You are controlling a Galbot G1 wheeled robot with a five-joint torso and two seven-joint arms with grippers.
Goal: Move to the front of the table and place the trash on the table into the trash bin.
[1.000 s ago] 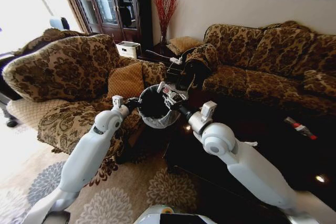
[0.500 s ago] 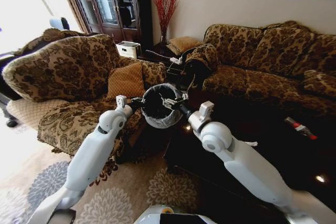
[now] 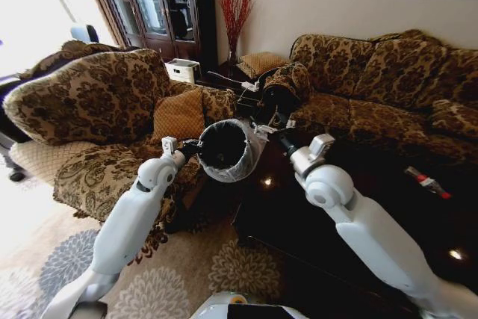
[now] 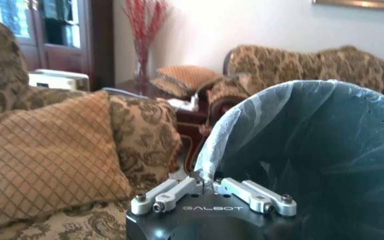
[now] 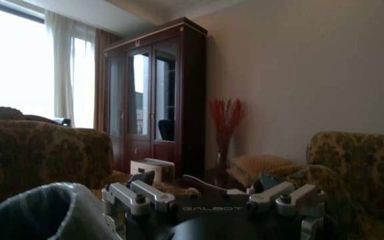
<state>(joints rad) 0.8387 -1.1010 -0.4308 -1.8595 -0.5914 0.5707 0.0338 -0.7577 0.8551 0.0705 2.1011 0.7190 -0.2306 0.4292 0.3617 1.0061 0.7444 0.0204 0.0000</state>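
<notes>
The trash bin (image 3: 226, 150), black with a pale plastic liner, hangs tilted in the air off the table's left corner. My left gripper (image 3: 196, 145) is shut on its rim; the left wrist view shows the fingers (image 4: 178, 191) pinching the liner edge of the trash bin (image 4: 325, 150). My right gripper (image 3: 279, 128) hovers just right of the bin, over the dark glossy table (image 3: 373, 177). In the right wrist view that gripper (image 5: 212, 190) is open and holds nothing, with the bin's liner (image 5: 38, 210) beside it. A clear bottle with a red label (image 3: 427, 181) lies on the table at the far right.
A patterned armchair (image 3: 89, 102) with a tan cushion (image 3: 179, 113) stands left of the bin. A matching sofa (image 3: 388, 80) runs behind the table. A dark cabinet (image 3: 157, 5) and a vase of red twigs (image 3: 235, 16) stand at the back. A flowered rug (image 3: 172, 282) covers the near floor.
My right gripper has pulled back from over the bin's mouth to the right, above the table corner. The bin has tipped a little in the left gripper's hold.
</notes>
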